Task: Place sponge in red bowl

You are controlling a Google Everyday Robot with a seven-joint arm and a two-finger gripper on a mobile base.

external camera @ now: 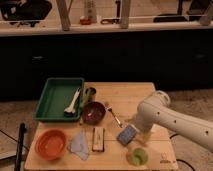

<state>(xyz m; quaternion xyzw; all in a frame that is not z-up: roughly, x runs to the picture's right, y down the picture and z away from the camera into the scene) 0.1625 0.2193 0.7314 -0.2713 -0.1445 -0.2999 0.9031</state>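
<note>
A blue-grey sponge [127, 135] sits tilted at the front right of the wooden table [130, 97]. My gripper [136, 131] is at the lower end of the white arm [160, 117], open above the table and clear of the sponge. The sponge is not held but resting on the table. An orange-red bowl [50, 143] stands at the front left corner. A dark maroon bowl [93, 112] stands in the middle, left of the sponge. Both bowls look empty.
A green tray [52, 97] with a white utensil [74, 100] sits at the back left. A dark can [90, 94], a fork [114, 115], a blue cloth [80, 145], a snack bar [98, 139] and a green round object [138, 156] lie on the table.
</note>
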